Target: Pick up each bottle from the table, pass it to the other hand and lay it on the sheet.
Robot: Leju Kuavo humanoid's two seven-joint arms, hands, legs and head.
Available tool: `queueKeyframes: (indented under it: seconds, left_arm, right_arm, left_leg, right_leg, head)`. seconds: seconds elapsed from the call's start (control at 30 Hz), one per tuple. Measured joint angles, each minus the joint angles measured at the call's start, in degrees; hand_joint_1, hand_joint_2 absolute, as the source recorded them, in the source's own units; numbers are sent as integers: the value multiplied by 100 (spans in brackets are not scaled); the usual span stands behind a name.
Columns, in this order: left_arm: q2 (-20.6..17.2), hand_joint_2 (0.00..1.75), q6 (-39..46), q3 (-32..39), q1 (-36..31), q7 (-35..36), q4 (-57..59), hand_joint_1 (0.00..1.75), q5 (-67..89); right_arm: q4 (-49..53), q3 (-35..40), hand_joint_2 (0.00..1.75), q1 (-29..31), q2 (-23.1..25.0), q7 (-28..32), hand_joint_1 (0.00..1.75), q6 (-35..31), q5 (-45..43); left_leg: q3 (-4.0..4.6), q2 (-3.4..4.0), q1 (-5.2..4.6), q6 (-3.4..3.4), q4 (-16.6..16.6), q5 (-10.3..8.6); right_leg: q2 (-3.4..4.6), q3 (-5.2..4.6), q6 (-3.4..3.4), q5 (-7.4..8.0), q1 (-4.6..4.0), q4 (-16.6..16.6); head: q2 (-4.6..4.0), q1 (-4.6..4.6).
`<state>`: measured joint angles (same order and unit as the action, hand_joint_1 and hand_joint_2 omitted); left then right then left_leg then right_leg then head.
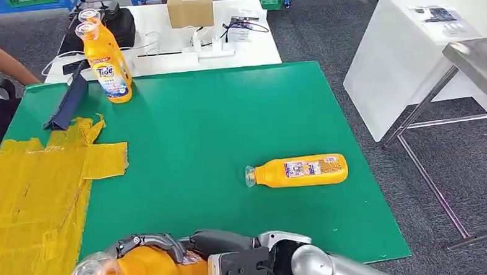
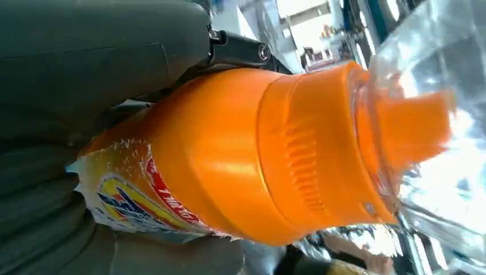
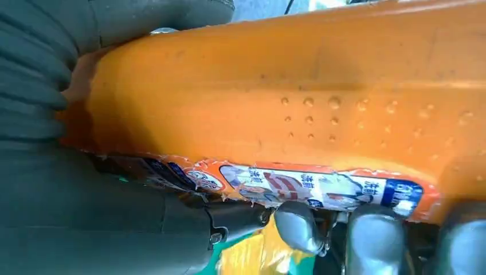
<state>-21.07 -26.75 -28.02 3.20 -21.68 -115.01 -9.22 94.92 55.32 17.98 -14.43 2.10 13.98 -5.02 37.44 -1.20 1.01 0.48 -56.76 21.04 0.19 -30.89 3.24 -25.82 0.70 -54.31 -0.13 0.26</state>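
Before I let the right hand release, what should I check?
1. Right hand grips the held bottle: ok, fingers wrap its body.
2. Left hand has a firm hold: cannot tell. The bottle lies against its fingers, but how firmly they hold does not show.
3. Clear cap seated on the held bottle: ok.
4. Yellow sheet has bare room near the hands: ok.
5. Other bottles out of the way: ok. The lying bottle is off to the right and the upright Tide bottles stand at the far edge.
6. Person's arm off the sheet: ok, it is beyond the far-left corner.
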Motion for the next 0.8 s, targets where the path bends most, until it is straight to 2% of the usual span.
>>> queueKeyframes:
  seconds: [0.1,0.23,0.27,0.3,0.37,0.4,0.57,0.8]
  left_arm:
    - [4,175,277,270,272,57,-144,175,205]
    - [39,175,290,671,674,50,-310,175,198]
    - [53,175,288,750,739,52,-343,175,196]
    - [65,175,279,821,791,52,-360,175,196]
    - [83,175,295,896,876,90,-402,175,185]
    - [98,175,325,966,946,138,-428,175,146]
    - [157,175,461,1635,1271,365,-538,175,-51]
    - [354,175,461,2242,1393,575,-586,175,-156]
  right_arm:
    - [85,-199,175,-266,44,-20,175,-271,385]
    - [164,-477,175,-648,103,0,175,-284,553]
    - [181,-520,175,-719,120,9,124,-284,570]
    - [197,-546,175,-766,135,11,0,-284,579]
    - [219,-597,175,-831,164,11,0,-284,609]
    - [251,-662,0,-892,179,20,0,-323,664]
    - [472,-1334,0,-1167,144,9,0,-690,999]
    - [728,-1981,0,-1447,-33,125,0,-559,1160]
  left_leg:
    - [4,1,0,-1,0,1]
    - [10,0,0,-1,0,1]
    - [11,-1,0,-1,0,1]
    - [9,-1,0,-2,1,3]
    - [9,-2,1,-9,1,9]
    - [8,-1,1,-9,1,9]
    - [4,-2,0,-7,1,6]
    - [5,-4,-1,-7,0,7]
  right_leg:
    - [-1,6,-1,-1,0,0]
    - [-1,1,-1,-1,-1,0]
    - [-2,-4,-3,-3,-1,0]
    - [-3,-23,-9,-9,-1,1]
    - [-4,-23,-16,-21,-1,0]
    - [-3,-23,-16,-20,-1,0]
    - [-5,-23,-15,-18,2,1]
    - [-9,-22,-5,-13,3,1]
  head:
    - [0,2]
    - [0,0]
    - [0,0]
    - [0,0]
    - [0,0]
    - [0,2]
    - [0,4]
    - [0,2]
